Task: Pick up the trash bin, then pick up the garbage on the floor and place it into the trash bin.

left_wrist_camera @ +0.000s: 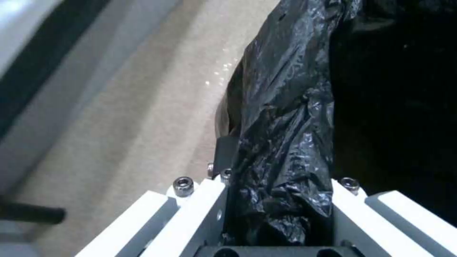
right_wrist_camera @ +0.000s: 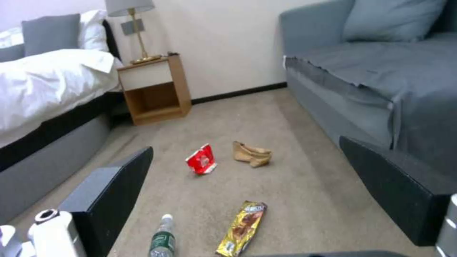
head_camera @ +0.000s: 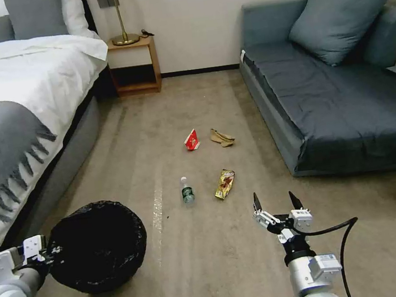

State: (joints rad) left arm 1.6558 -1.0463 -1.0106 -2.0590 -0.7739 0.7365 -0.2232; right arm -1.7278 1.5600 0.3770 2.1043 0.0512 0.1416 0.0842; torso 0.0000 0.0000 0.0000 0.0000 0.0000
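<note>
**Black-lined bin in my left gripper, litter on the carpet ahead**

Black crinkled plastic covers the trash bin [head_camera: 97, 247], which I have at the lower left of the head view, beside the bed [head_camera: 13, 94]. My left gripper [head_camera: 47, 256] is clamped on its near rim; the left wrist view shows the bag liner [left_wrist_camera: 285, 142] pinched between the two white fingers [left_wrist_camera: 190, 217].

My right gripper [head_camera: 276, 202] hangs above the carpet [head_camera: 213, 272] with its fingers spread wide and nothing between them. The garbage lies just ahead of it, in the middle of the floor between the bed and the grey sofa [head_camera: 346, 101]. Nearest are the clear bottle [head_camera: 187, 190] with its green label and the gold-brown snack wrapper [head_camera: 224, 184], side by side but not touching. Farther off, toward the wooden nightstand [head_camera: 134, 65], the red-white packet [head_camera: 191, 140] stands tilted near the crumpled tan paper [head_camera: 222, 137]. From the right wrist I see the bottle and wrapper lying between the open fingers [right_wrist_camera: 114, 192].
</note>
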